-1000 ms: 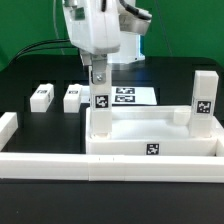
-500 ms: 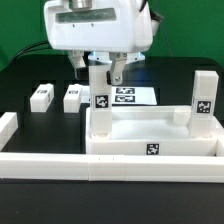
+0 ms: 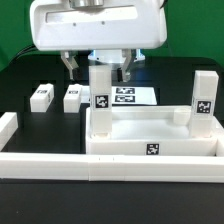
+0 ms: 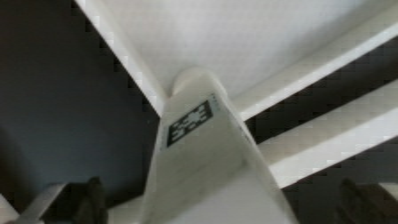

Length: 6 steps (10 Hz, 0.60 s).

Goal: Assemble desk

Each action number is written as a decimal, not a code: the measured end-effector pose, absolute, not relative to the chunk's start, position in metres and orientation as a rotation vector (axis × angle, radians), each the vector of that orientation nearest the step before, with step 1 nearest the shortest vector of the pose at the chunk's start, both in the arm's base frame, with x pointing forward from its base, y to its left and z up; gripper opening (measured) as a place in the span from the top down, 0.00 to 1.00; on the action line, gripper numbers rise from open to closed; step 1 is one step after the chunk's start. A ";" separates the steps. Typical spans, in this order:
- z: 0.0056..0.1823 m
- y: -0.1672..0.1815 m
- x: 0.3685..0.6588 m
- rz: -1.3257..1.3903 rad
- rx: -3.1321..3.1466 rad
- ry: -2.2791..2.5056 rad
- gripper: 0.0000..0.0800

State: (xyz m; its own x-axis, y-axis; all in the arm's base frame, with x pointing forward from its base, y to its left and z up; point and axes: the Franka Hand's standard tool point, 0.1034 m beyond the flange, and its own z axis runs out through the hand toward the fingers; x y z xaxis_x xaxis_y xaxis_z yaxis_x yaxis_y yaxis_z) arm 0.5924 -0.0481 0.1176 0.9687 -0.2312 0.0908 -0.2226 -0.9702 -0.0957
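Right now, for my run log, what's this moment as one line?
gripper: open, straddling leg top, not touching | leg: upright in desk corner | spare legs: two, loose on table

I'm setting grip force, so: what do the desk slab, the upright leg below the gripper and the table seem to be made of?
Desk slab: probably rigid plastic, matte white; even colour, crisp raised rim.
Upright leg: apparently the same matte white plastic, with a printed black-and-white tag on it.
Table: black, dull, non-reflective; material unclear.
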 end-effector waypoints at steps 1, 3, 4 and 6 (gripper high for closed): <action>0.118 -0.046 0.593 -0.157 -3.050 0.247 0.19; 0.117 -0.047 0.592 -0.164 -3.068 0.032 0.19; 0.117 -0.047 0.592 -0.166 -3.070 -0.047 0.19; 0.117 -0.048 0.592 -0.171 -3.070 -0.182 0.24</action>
